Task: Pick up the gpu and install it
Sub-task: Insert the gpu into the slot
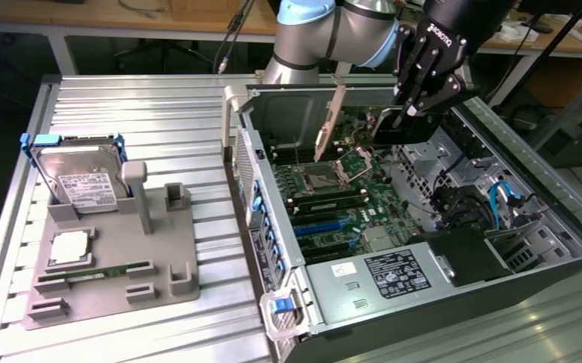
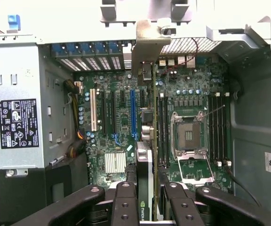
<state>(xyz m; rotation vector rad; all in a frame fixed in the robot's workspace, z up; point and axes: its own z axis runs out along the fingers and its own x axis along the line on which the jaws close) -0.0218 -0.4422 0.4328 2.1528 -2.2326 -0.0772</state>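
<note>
Two black fingers (image 2: 124, 200) of the gripper (image 2: 148, 200) pinch the thin gpu (image 2: 146, 157) edge-on over the green motherboard (image 2: 121, 125). Exterior view also catches a silver hard drive (image 1: 85, 178) on a grey tray (image 1: 104, 293), well apart on the exterior view's left.

My arm (image 1: 317, 41): silver-grey tubular joint, pale blue end cap. My gripper (image 1: 406, 117): black throughout, white lettering on the body. My fingers (image 2: 124, 205): jointed black links, several round pivot screws apiece.
</note>
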